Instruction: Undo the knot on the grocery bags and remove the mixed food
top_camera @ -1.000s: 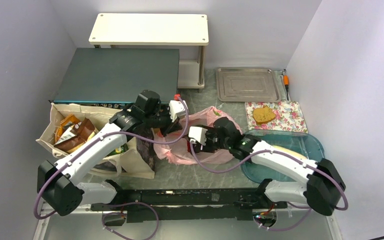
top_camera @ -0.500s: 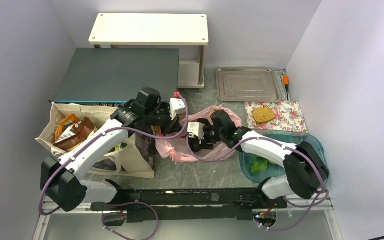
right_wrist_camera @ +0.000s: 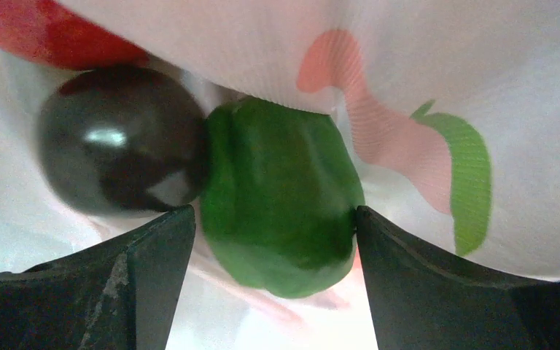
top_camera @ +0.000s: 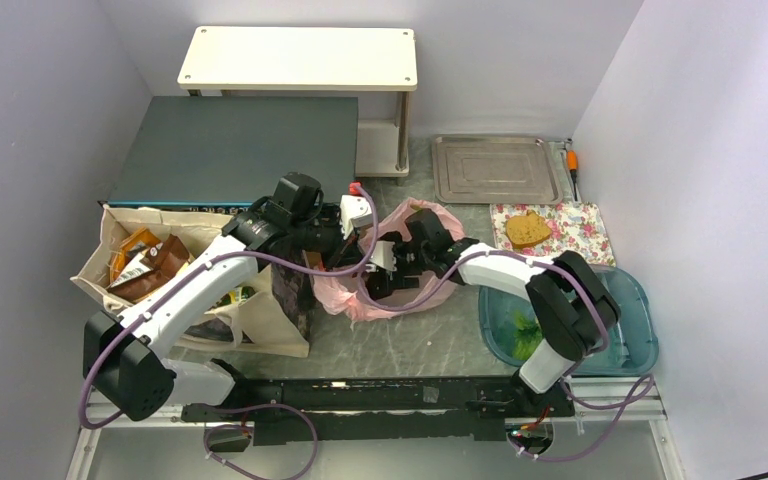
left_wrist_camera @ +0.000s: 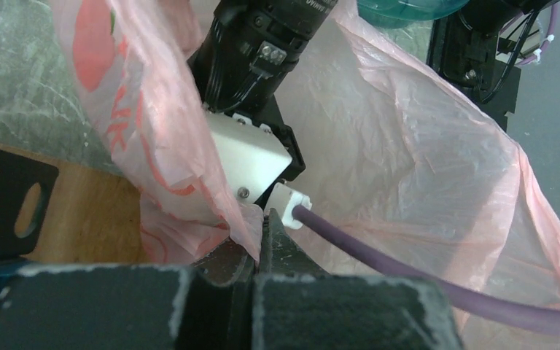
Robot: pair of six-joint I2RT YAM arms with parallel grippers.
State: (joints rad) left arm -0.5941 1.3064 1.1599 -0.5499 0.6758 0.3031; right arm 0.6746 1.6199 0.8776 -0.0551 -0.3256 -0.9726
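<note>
Two fingers of my right gripper point(right_wrist_camera: 271, 219) stand spread wide, and the green pepper point(right_wrist_camera: 281, 211) sits squarely between them, dead ahead inside the pink bag point(top_camera: 430, 215). Its length seems to run along the fingers, so the jaws bracket its narrower width; they are not yet squeezing it. A dark ball point(right_wrist_camera: 120, 138) touches the pepper's left side, with red fruit point(right_wrist_camera: 51, 33) beyond. My left gripper point(left_wrist_camera: 259, 237) is clamped on the bag's edge, holding the mouth open. Compared with a second ago, the right arm has swung across the tray point(top_camera: 630, 300), uncovering greens point(top_camera: 520, 325), reached deeper in and widened its jaws.
</note>
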